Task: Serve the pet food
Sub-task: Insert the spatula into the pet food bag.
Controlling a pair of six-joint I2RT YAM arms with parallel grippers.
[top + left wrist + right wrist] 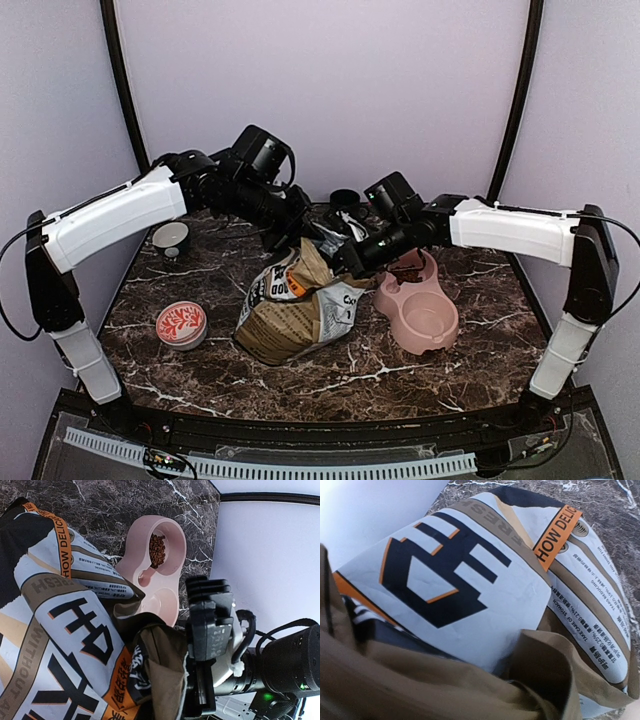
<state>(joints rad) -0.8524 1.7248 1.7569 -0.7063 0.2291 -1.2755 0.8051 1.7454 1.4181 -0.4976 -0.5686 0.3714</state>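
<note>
Far left of the pet food bag [295, 315], toward the back of the dark marble table [400, 385]: a small white bowl [170, 237]. Closer to the front, also left of the bag and well apart from it: a round red-and-white dish [181, 323].

Right over the bag's open top, reaching in from the left: the left gripper [303, 232], squeezed all the way closed. Hard to tell whether any paper is pinched in it.

In the middle, the bag itself, slumped and crumpled, tan and white, with brown paper at the top. On its orange strip: "HOW DELIC", cut off at a fold. On the tan band: "FRESH". Lower on the side: "WITHOUT A", cut off too. Across the white part: big dark blocky signs with orange edges. Beside the orange strip: small print, with "TAKE CARE OF" just readable and the rest too tiny.

At the bag's top right corner: the right gripper [348, 265], clamped on the brown top flap of the bag.

Just beside the bag on its right: the pink double bowl [440, 335]. In the bowl's far cup: the pet food [407, 268], a heap of little reddish-brown bits, right of the bag's top, near the right gripper and lower down, not touching it.
</note>
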